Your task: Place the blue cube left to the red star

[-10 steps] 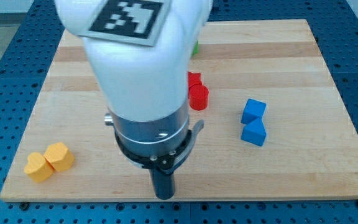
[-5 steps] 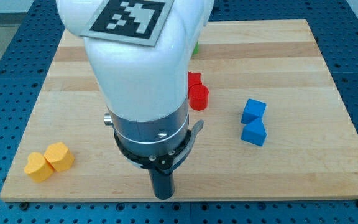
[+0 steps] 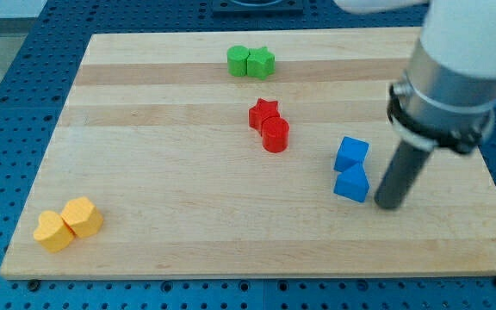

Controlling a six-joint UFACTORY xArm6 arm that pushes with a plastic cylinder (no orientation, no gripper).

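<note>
Over at the view's left on the pale wooden worktop [image 3: 145,172] sat two yellow-orange blocks, a heart and a hexagon, touching each other near the bottom corner and well out of the way. Up top in the middle were two green blocks [image 3: 251,61] side by side, the right one looking star-shaped. Below them was the red star block [image 3: 263,113], with a red cylinder block [image 3: 275,135] pressed against its lower right.

Further right was the blue cube block [image 3: 351,153], and just under it, touching, a second blue block [image 3: 351,183] with a more wedge-like shape. My tip [image 3: 388,205] was down on the board just to the right of that lower blue block, a bit below the cube. No hand on this rig, just the rod, so nothing to report as apart or together.

What worried me: shoving left from there would likely catch the lower blue block instead of the cube, or drag both. And a straight run left passes below the red cylinder and the star.
</note>
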